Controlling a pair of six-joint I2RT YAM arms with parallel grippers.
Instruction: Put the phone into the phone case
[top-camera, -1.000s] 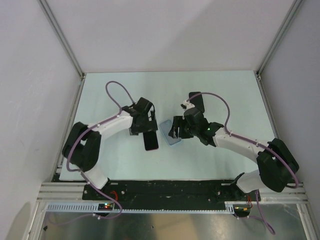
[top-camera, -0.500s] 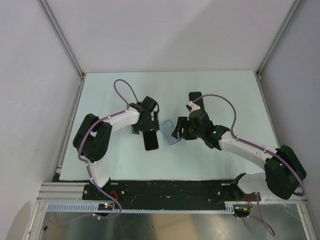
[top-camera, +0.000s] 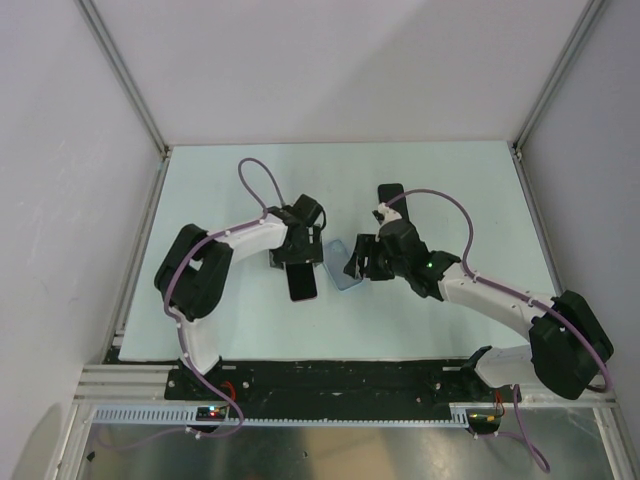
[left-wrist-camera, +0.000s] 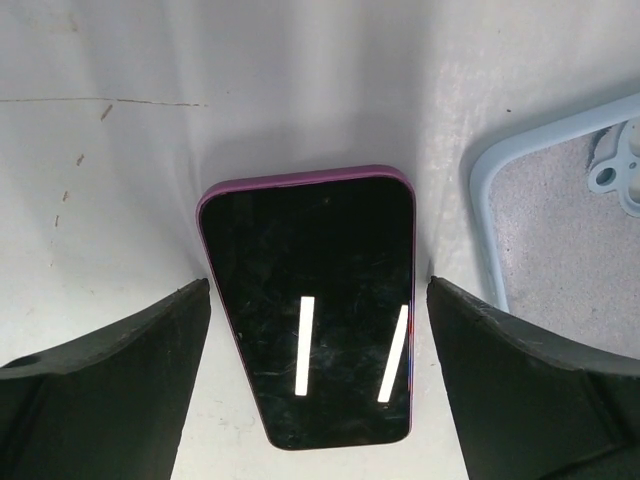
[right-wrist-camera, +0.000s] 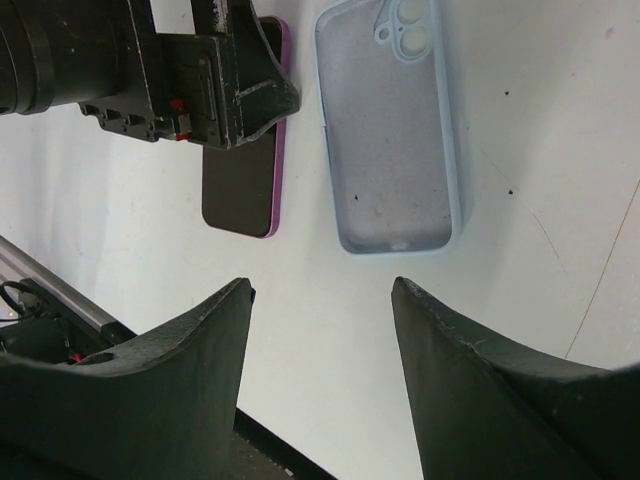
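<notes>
Phone (left-wrist-camera: 308, 310) screen-up beside phone case (right-wrist-camera: 390, 130) | left tool (left-wrist-camera: 318, 295) wide open astride it | right tool (right-wrist-camera: 320, 288) part open, empty

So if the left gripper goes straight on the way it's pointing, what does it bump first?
Probably the dark purple-edged phone, lying flat between the open jaws of the left gripper.

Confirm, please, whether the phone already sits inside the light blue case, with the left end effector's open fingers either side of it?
Not quite. The phone lies on the table beside the light blue case, which is empty, as the right wrist view shows. The left end effector does have its open fingers either side of the phone.
</notes>
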